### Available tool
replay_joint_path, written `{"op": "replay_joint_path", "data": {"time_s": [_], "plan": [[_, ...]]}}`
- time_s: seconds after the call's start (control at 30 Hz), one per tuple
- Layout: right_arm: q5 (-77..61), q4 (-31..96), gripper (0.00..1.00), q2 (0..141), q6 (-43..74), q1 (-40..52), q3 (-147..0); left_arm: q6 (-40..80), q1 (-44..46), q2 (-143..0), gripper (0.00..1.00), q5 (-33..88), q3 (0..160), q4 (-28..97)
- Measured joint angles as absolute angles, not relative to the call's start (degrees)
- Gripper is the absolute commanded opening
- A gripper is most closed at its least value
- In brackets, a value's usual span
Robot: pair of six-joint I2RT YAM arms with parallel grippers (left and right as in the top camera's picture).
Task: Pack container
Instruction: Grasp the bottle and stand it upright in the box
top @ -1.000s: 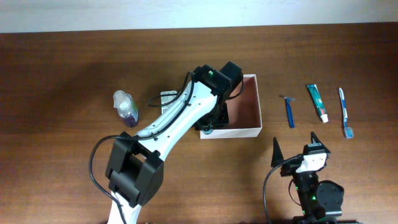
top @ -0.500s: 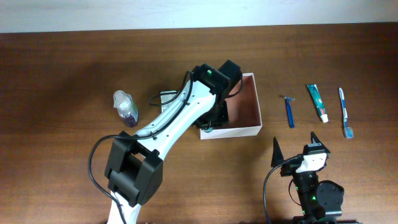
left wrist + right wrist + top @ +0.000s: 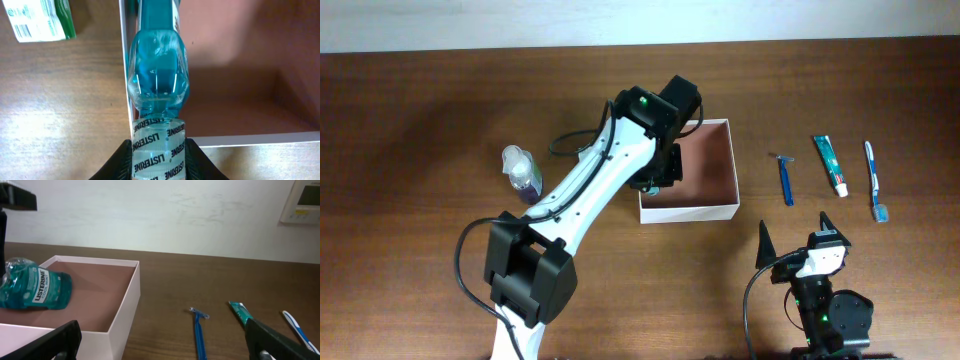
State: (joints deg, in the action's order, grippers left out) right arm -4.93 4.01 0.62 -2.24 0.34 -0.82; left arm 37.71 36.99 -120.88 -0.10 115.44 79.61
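A clear pump bottle (image 3: 523, 173) is seen far left. The left gripper (image 3: 158, 161) is clamped on the sealed cap of a mouthwash bottle (image 3: 158, 75), smooth plastic filled with blue liquid, probably heavy and slippery. The container (image 3: 695, 212), mid-table, is thin stiff cardboard, judged light and easily pushed; it is best taken by a wall. A razor (image 3: 785, 180), toothpaste tube (image 3: 830, 164) and toothbrush (image 3: 875, 182) are laid right of it. The right gripper (image 3: 795, 224) is held wide apart, empty.
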Motion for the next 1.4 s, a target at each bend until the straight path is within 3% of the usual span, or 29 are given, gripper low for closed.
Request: {"op": "replay_joint_path", "data": {"time_s": [1.4], "plan": [[-4.9,4.0,0.99,0.6,-2.2,0.3,-0.8,29.2,33.3,-121.4,0.12,-10.2,121.0,65.4]]}}
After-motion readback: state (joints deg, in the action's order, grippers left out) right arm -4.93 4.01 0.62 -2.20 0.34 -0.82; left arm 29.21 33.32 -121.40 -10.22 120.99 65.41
